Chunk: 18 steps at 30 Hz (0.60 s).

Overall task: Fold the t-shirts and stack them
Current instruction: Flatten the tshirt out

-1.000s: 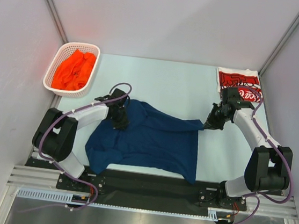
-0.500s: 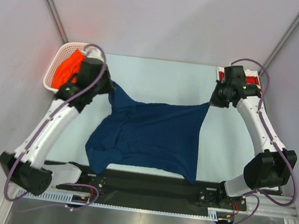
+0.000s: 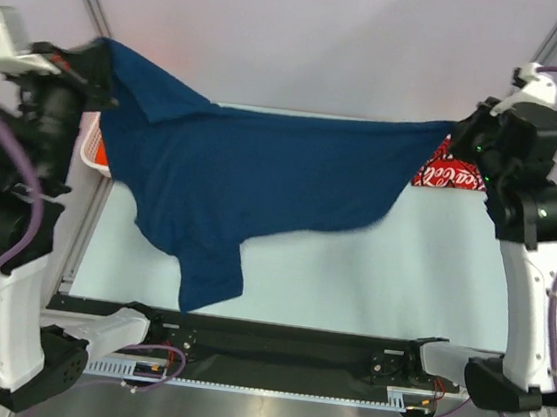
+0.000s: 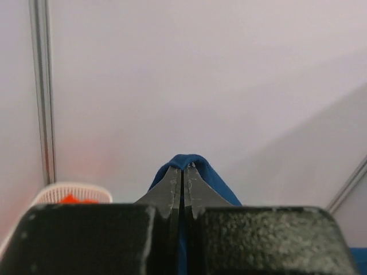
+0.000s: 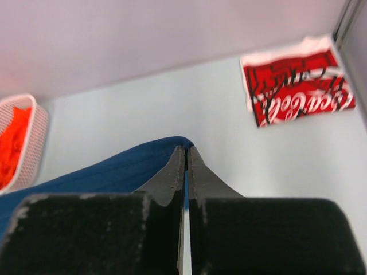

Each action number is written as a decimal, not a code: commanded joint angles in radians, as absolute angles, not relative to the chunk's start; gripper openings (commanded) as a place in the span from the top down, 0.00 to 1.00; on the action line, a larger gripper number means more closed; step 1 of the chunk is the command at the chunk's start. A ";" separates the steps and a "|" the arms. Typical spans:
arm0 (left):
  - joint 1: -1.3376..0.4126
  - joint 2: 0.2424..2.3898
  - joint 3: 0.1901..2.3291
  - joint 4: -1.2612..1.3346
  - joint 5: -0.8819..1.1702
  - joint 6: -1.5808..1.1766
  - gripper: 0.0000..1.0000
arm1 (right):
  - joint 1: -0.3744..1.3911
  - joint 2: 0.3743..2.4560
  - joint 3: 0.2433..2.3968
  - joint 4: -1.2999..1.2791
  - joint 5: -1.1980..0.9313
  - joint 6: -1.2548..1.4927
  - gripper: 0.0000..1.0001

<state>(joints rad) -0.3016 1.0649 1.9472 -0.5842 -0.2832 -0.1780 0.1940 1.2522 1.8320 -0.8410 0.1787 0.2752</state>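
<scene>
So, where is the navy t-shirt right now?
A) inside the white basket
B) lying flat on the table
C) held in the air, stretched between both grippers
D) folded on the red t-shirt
C: the navy t-shirt hangs spread above the table, with the left gripper shut on one end and the right gripper shut on the other.

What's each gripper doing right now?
Left gripper: shut on one end of the navy t-shirt.
Right gripper: shut on the other end of the navy t-shirt.
</scene>
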 commanded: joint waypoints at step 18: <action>-0.301 0.924 2.396 -0.256 -0.186 -0.026 1.00 | 0.178 0.927 2.181 -0.773 0.141 0.201 1.00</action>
<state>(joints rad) -0.3019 0.9573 2.3653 -0.3710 -0.1677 -0.0277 0.1932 0.9298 2.1593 -0.7139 0.1242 0.2096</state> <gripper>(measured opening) 0.011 0.015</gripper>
